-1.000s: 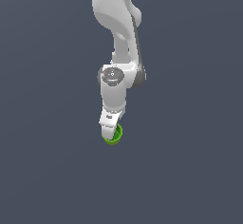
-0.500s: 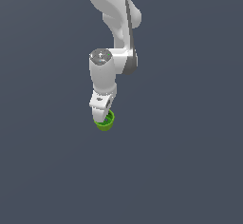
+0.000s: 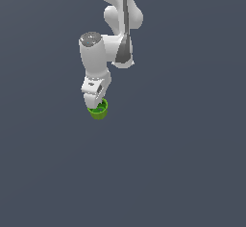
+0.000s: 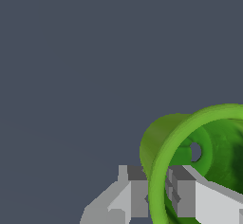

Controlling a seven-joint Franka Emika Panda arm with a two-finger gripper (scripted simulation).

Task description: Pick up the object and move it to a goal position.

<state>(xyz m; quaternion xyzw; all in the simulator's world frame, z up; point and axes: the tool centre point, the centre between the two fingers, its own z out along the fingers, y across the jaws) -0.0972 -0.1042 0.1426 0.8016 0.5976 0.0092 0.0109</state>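
Observation:
The object, a small bright green cup [image 3: 99, 110], hangs under the white arm in the exterior view, a little to that view's left of centre. My gripper [image 3: 97, 104] is shut on its rim, one finger inside the hollow and one outside. The wrist view shows the cup [image 4: 159, 137] very close, tilted, with its darker green inside facing the camera. There the rim passes between the grey fingers [image 4: 182, 190] of the gripper [image 4: 159, 192]. No goal marker shows in either view.
A plain dark grey-blue surface [image 3: 182, 163] fills everything around the arm. The white arm links [image 3: 117, 24] rise above the gripper toward the top of the exterior view.
The arm has swung toward the exterior view's left and lifted, carrying the green cup with it. The wrist has turned, and the cup stays held in the gripper.

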